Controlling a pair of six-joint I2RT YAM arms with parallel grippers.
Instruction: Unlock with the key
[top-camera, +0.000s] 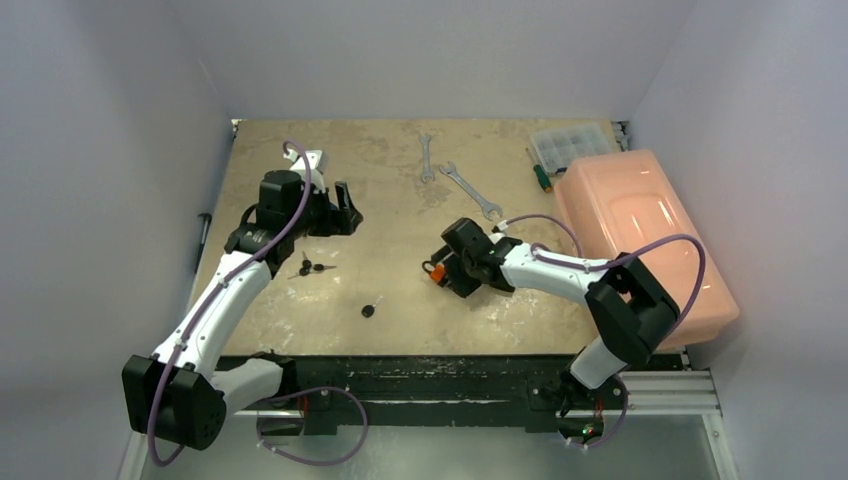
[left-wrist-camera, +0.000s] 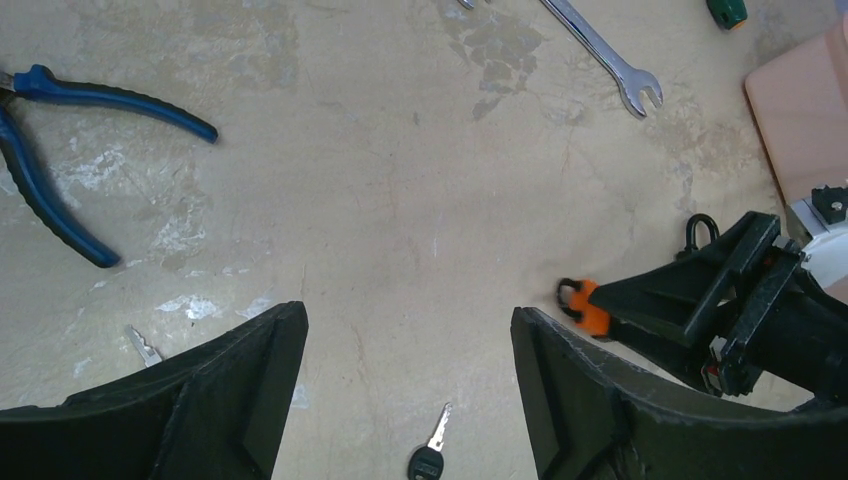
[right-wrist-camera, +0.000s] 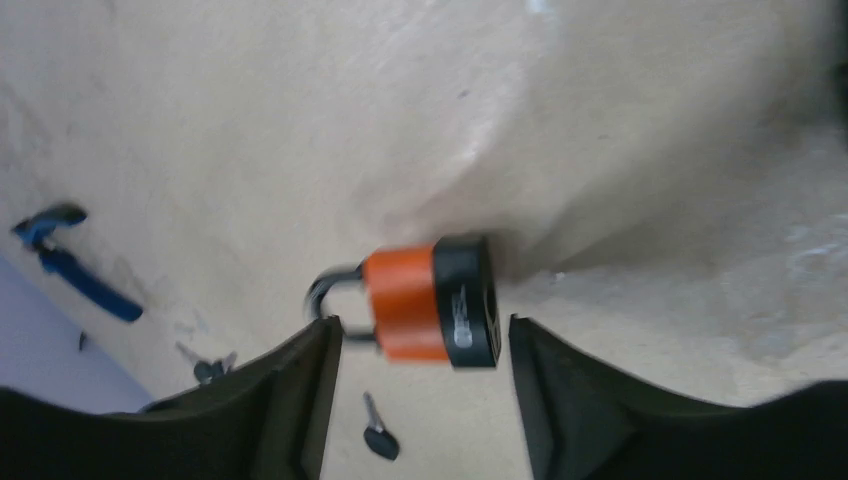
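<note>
Padlock (top-camera: 433, 270) not yet unlocked, key (top-camera: 368, 310) untouched.
Top: my left jaws (top-camera: 338, 208) hang released and empty. Left wrist: key lies on desk (left-wrist-camera: 400, 200) under their gap. Right wrist: right jaws (right-wrist-camera: 415, 340) look released around padlock.

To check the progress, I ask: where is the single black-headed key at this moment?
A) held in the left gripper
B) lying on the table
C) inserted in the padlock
B: the key lies loose on the table, near the open, empty left gripper.
</note>
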